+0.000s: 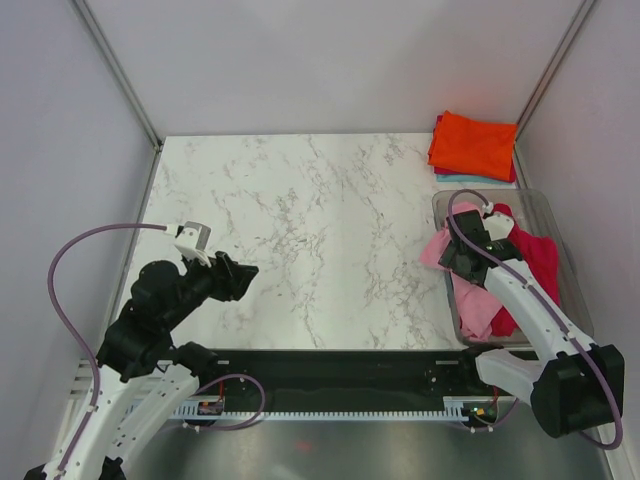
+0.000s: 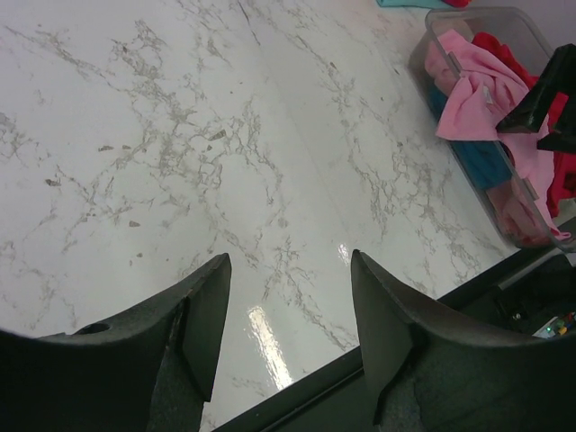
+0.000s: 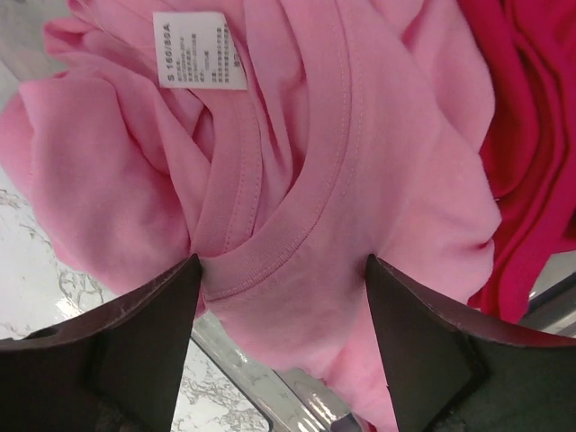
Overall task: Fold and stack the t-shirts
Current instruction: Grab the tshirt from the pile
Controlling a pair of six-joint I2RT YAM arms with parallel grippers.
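The right hand (image 3: 281,265) hangs over a clear plastic bin (image 1: 556,206) at the right edge of the marble table (image 1: 320,220). Its fingers are spread wide on either side of the ribbed collar of a light pink t-shirt (image 3: 360,135), and the hand is open, not yet gripping it. The crumpled shirt (its white size label (image 3: 199,49) faces up) spills over the bin's left wall. Beside it in the bin lies a crimson-pink t-shirt (image 3: 531,135), and the left wrist view shows a bright blue t-shirt (image 2: 481,160) lower down among them. In the far right corner of the table sits a folded stack, with an orange t-shirt (image 1: 475,143) on top and a pale blue t-shirt (image 1: 452,178) edging out below. The left hand (image 2: 288,261) is poised above the marble, well apart from the bin, fingers parted and holding nothing.
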